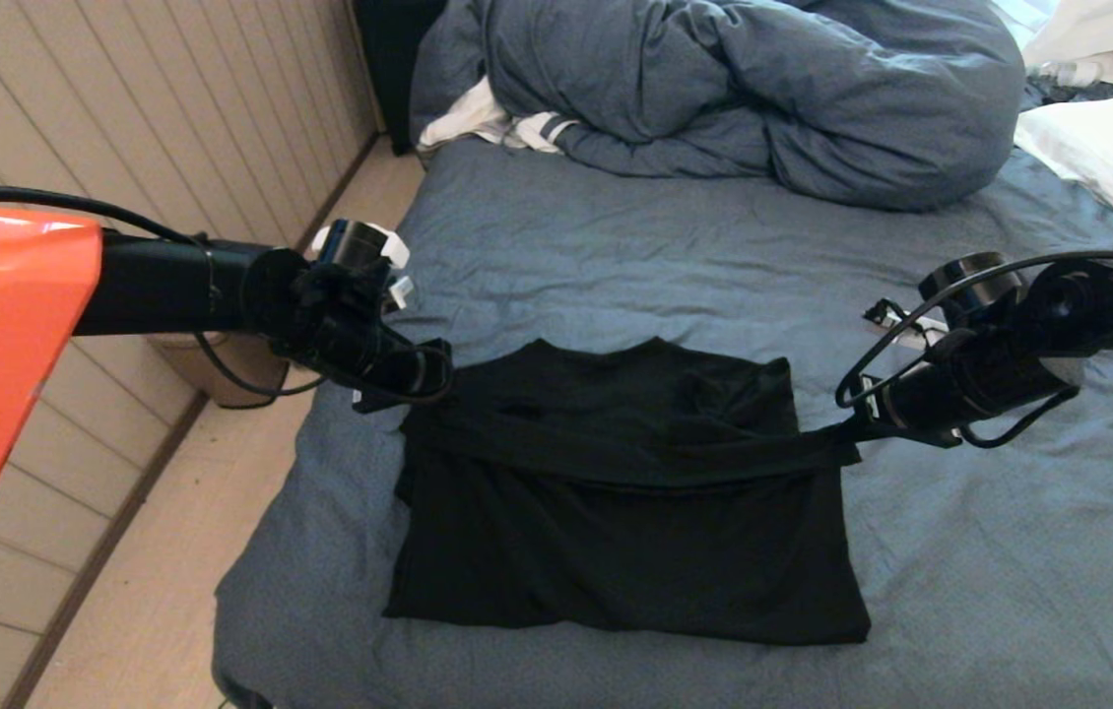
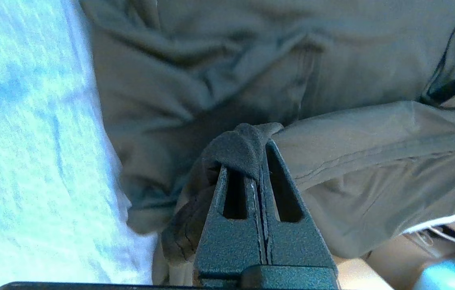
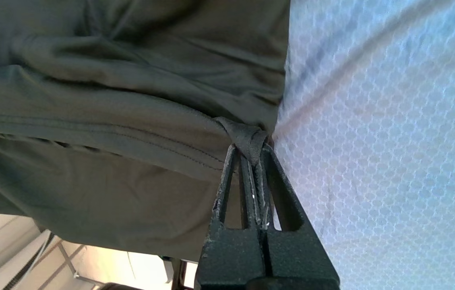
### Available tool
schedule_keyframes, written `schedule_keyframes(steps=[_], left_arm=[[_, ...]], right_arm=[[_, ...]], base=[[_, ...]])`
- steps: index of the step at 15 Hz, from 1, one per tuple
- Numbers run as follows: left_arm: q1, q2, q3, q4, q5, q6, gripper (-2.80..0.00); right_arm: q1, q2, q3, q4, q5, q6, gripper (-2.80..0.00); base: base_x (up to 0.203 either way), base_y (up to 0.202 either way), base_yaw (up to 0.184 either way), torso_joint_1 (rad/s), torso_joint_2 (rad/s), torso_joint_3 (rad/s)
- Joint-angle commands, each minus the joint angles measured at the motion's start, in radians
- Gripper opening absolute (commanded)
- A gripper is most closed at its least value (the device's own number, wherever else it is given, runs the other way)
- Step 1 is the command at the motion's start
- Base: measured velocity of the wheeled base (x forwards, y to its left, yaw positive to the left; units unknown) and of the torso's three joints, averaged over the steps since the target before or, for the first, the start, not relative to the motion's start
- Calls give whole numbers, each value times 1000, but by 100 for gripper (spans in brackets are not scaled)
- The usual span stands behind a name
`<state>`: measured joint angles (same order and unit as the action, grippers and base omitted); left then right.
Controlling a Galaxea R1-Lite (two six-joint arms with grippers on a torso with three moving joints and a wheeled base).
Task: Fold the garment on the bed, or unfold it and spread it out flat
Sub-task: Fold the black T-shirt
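Two grippers, left gripper [image 1: 397, 386] and right gripper [image 1: 847, 430], pinch one garment [image 1: 625, 512]

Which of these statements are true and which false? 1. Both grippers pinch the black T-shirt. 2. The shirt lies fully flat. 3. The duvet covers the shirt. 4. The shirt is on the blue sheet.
1. True: the left gripper and the right gripper are each shut on a corner of the T-shirt.
2. False: an edge is lifted, stretched between the grippers.
3. False: the duvet lies bunched at the far end, apart from the shirt.
4. True: it rests on the bed.
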<state>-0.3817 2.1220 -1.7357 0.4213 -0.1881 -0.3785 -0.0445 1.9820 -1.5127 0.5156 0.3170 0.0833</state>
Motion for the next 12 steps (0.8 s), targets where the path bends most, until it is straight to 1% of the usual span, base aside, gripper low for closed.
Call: schedule_keyframes(steps=[1, 3, 5, 8, 10, 12], left_arm=[[9, 6, -24, 4, -2, 0, -280], [6, -27, -9, 40, -2, -1, -280], [-9, -72, 43, 102, -4, -6, -280], [-53, -157, 238, 108, -5, -6, -280], [-101, -245, 390, 104, -11, -7, -280], [-165, -366, 531, 103, -19, -13, -280]], right_arm=[[9, 0, -23, 6, 2, 4, -280], [22, -39, -5, 12, 2, 7, -280], [41, -103, 74, 28, 3, 14, -280], [64, -209, 260, 35, 4, 14, -280], [75, -296, 398, 36, 4, 10, -280], [80, -418, 525, 36, 4, 8, -280]], base=[[0, 0, 0, 0, 0, 0], [0, 0, 0, 0, 0, 0], [0, 0, 0, 0, 0, 0], [0, 0, 0, 0, 0, 0], [0, 0, 0, 0, 0, 0], [0, 0, 0, 0, 0, 0]])
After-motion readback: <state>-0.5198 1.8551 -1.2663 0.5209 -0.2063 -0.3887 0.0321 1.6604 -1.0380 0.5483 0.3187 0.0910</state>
